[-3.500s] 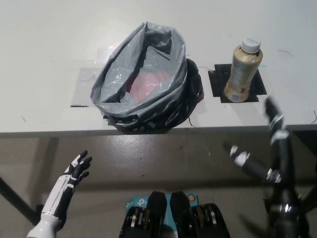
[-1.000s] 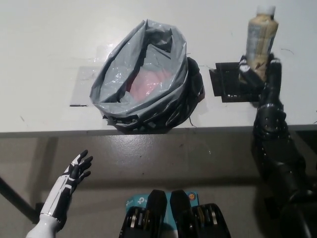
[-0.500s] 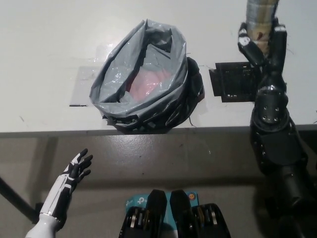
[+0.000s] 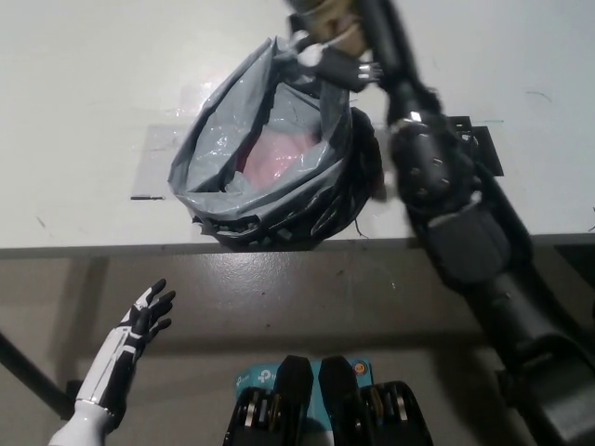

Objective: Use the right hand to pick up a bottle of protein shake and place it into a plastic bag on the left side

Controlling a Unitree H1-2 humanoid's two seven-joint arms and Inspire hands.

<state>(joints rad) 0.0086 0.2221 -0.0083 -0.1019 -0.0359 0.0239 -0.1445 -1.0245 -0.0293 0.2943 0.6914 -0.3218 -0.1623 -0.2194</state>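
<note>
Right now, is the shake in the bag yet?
Not yet. Picking up is done: the right hand holds the bottle at the picture's top edge, above the bag's far rim. Lowering it in and letting go is left. The left hand rests low, open.

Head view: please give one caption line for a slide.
Right hand carries the protein shake bottle above the grey plastic bag; left hand rests open.

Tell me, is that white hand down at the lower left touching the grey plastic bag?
Apart. The head view shows the left hand hanging below the table edge, with bare tabletop and floor between it and the plastic bag.
</note>
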